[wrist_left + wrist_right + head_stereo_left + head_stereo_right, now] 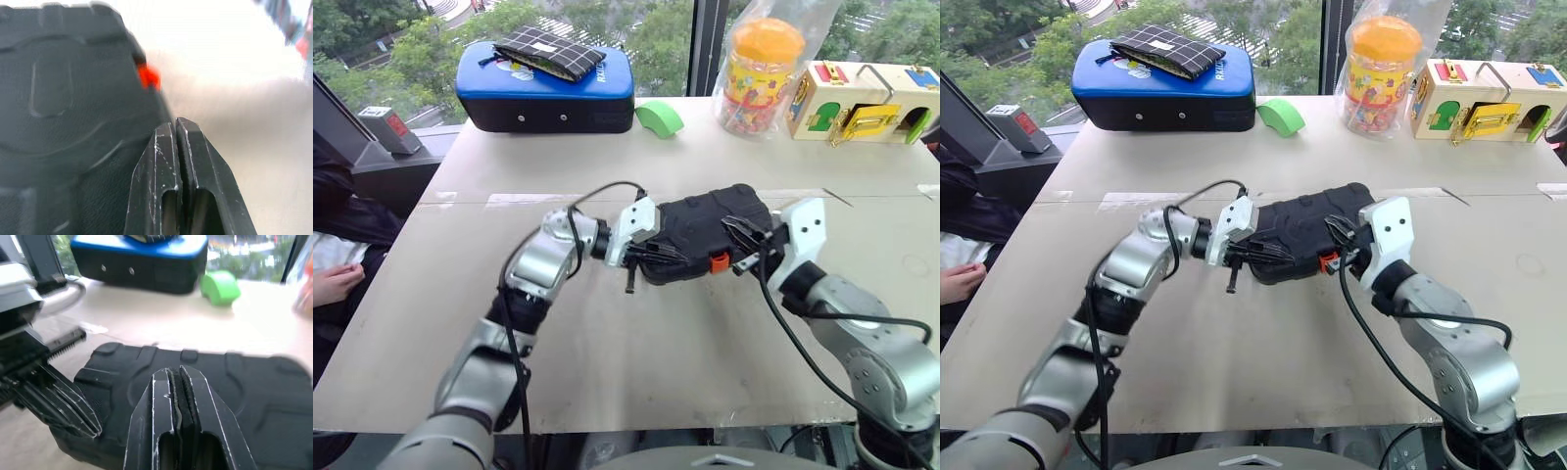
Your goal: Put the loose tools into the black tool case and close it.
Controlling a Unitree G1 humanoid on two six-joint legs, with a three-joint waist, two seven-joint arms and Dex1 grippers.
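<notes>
The black tool case (710,233) lies in the middle of the worktop (656,333), with its lid down, and its small orange latch (719,261) faces the near side. No loose tools are seen on the worktop around it, so I judge they are already inside and only the closing is left.

The left tool (651,253) is at the left end of the case, its fingers pressed together with nothing between them; in the left wrist view they lie along the lid's edge. The right tool (744,245) is at the right end, just beside the latch. In the right wrist view its fingers (188,396) are nearly together above the lid and hold nothing.

The case is hard moulded plastic, stiff, so it will not bend under a push. Its ribbed lid gives some friction, but the bottom probably slides easily on the smooth worktop, so one tool should hold it while the other presses. With tools inside it is likely rather heavy and unbalanced when lifted by one end. The best place to act is the near edge beside the latch, pressing down until it snaps. I cannot tell if the latch is already fully locked, because it is small and partly covered by the right tool.
</notes>
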